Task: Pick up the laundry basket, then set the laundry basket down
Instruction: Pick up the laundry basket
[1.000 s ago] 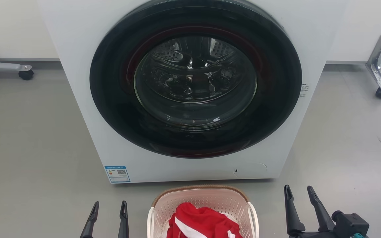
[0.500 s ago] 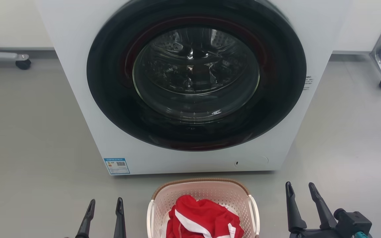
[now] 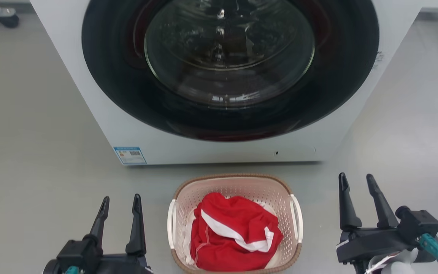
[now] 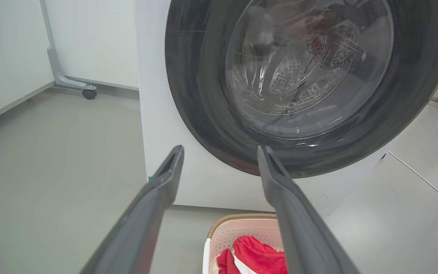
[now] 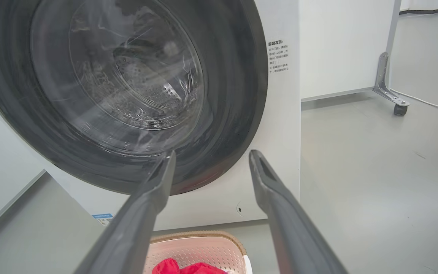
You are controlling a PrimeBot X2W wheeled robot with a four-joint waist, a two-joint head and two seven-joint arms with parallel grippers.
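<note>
laundry basket (image 3: 211,192) on floor (image 3: 32,160) near washer (image 3: 219,152) | left gripper (image 3: 121,197), right gripper (image 3: 356,175) flanking, apart | jaws wide, empty

Dark two-fingered left gripper (image 3: 121,200) at 7 o'clock, fingers parted, pointing to 12, empty. Dark two-fingered right gripper (image 3: 356,178) at 4 o'clock, same parted pose, empty.

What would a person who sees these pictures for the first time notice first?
The white washer with its big dark round door stands at the top of the head view. Before it on the grey floor sits the laundry basket, holding a red and white garment. The open left gripper and right gripper flank it, touching nothing.
</note>
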